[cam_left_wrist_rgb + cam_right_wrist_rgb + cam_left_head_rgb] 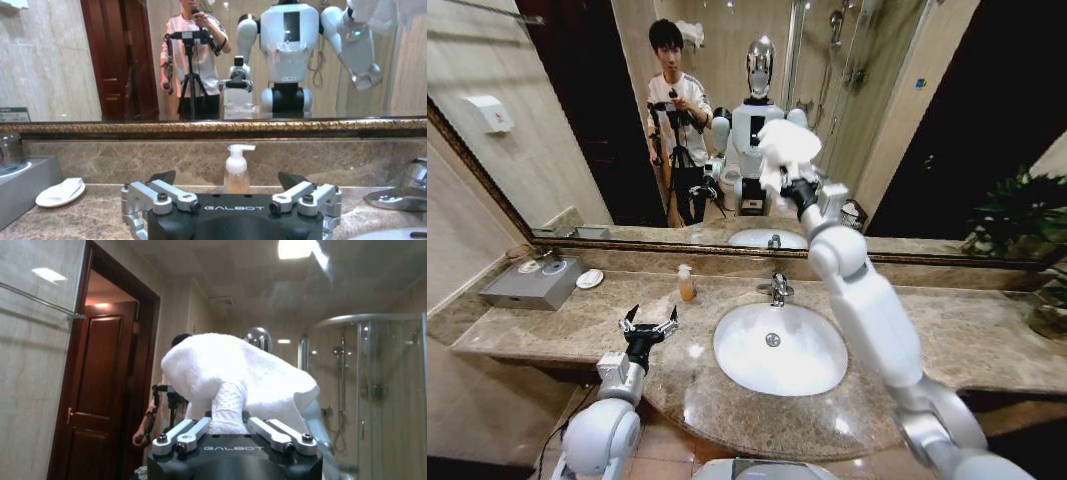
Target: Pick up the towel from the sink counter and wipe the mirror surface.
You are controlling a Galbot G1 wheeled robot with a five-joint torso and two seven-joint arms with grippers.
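The towel (785,150), white and bunched, was held up against the mirror (577,120) in the right claw (799,192), above the basin.

The mottled marble tabletop (987,335) carried a white oval basin (779,347), a chrome faucet (778,289), a soap bottle (686,284) and a soap dish (589,279). The left claw (649,325) hovered over the tabletop left of the basin, fingers spread wide. The left wrist view faced the soap bottle (237,170); the right wrist view showed towel (233,377) clamped between closed fingers.

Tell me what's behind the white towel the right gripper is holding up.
The mirror is directly behind the towel, held in the right gripper. The towel covers part of the robot's reflection; whether it touches the glass cannot be told. The left gripper hovers open above the sink counter.
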